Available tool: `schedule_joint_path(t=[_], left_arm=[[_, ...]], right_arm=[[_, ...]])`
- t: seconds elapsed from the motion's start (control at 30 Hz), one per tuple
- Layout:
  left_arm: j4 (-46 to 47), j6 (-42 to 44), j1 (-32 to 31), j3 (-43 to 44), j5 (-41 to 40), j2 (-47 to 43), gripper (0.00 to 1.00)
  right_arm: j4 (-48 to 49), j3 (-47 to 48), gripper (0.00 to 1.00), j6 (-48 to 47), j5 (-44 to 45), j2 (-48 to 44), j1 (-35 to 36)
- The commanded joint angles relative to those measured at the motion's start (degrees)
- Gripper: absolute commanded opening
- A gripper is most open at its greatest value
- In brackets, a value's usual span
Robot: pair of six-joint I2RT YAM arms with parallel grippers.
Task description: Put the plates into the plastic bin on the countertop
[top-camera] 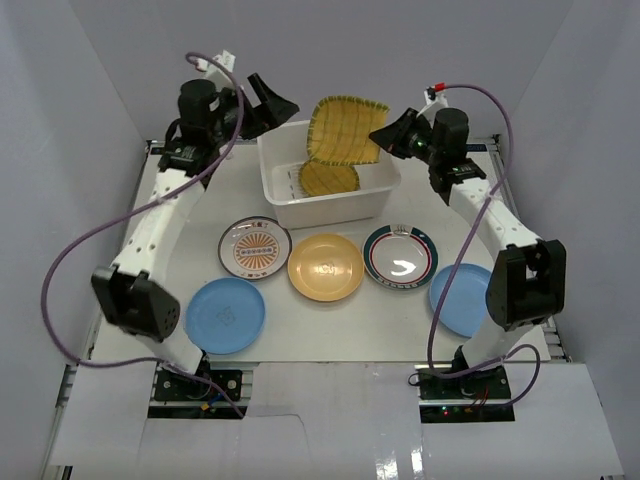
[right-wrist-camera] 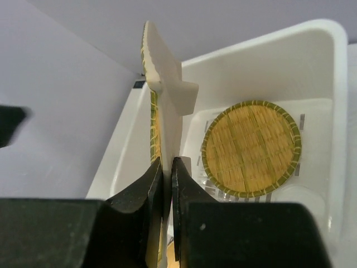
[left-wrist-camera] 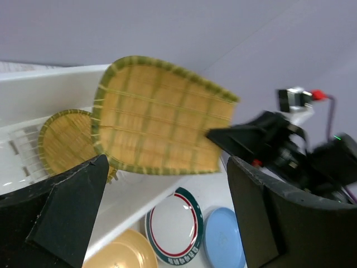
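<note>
The right claw (right-wrist-camera: 166,162) pinches the square woven plate (top-camera: 345,130) by its rim, holding it on edge above the white bin (top-camera: 330,212) at the table's (top-camera: 330,335) 12 o'clock. A round woven plate (top-camera: 328,178) lies inside the bin. The left claw (top-camera: 268,103) hangs spread wide at the bin's 10 o'clock, gripping nothing. Toward the bin's 6 o'clock rest the sunburst plate (top-camera: 255,247), orange plate (top-camera: 325,267) and green-rimmed plate (top-camera: 399,256), with a blue plate (top-camera: 225,315) at 7 and another blue plate (top-camera: 458,298) at 5.
</note>
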Motion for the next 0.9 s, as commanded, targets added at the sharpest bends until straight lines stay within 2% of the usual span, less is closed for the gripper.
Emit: schedule_joint_path(t=[0.0, 0.07, 0.13, 0.27, 0.43, 0.53, 0.63, 0.67, 0.73, 0.77, 0.83, 0.87], left_arm=[[2.97, 3.85, 2.1, -12.18, -6.12, -13.73, 0.98], [2.36, 4.82, 3.15, -22.43, -8.76, -20.41, 0.98], [1.31, 6.14, 3.77, -28.62, -10.78, -25.68, 0.98], [-1.94, 6.84, 5.88, -42.41, -13.51, -31.94, 0.97], [-3.97, 8.34, 7.99, -50.35, -20.63, -35.2, 0.96], [-4.5, 8.43, 8.95, -53.26, -24.5, -34.76, 0.96], [-5.55, 7.99, 9.75, -54.05, -25.21, -32.75, 0.96], [-6.51, 7.99, 9.92, -53.97, -25.12, -32.13, 0.96], [-8.27, 7.9, 10.28, -53.88, -24.94, -31.33, 0.96], [-8.54, 7.99, 10.45, -54.22, -24.94, -31.42, 0.96], [-9.07, 8.86, 10.72, -55.54, -24.07, -32.56, 0.96], [-10.2, 9.04, 10.72, -55.55, -23.2, -32.83, 0.96]], right_arm=[[-3.19, 8.82, 0.08, -4.33, 0.91, 4.14, 3.76], [-5.12, 13.13, 0.08, -5.64, 0.74, 9.06, 5.97], [-7.15, 15.6, 0.08, -6.0, 0.65, 13.53, 7.37], [-10.05, 22.02, 0.08, -5.91, -0.49, 20.92, 8.43], [-12.07, 25.63, 0.08, -5.47, 0.2, 27.26, 9.66], [-13.99, 26.42, 0.12, -5.74, 1.43, 28.76, 9.75], [-15.93, 26.42, 0.25, -6.96, 4.42, 28.94, 9.93], [-16.55, 26.42, 0.39, -7.4, 6.0, 28.94, 9.93], [-17.61, 26.25, 0.54, -8.9, 6.97, 28.15, 10.01], [-17.44, 25.9, 0.67, -9.34, 8.11, 27.62, 10.01], [-17.09, 25.1, 0.79, -11.35, 8.82, 25.87, 10.45], [-17.43, 25.19, 0.88, -12.15, 9.43, 24.9, 10.8]])
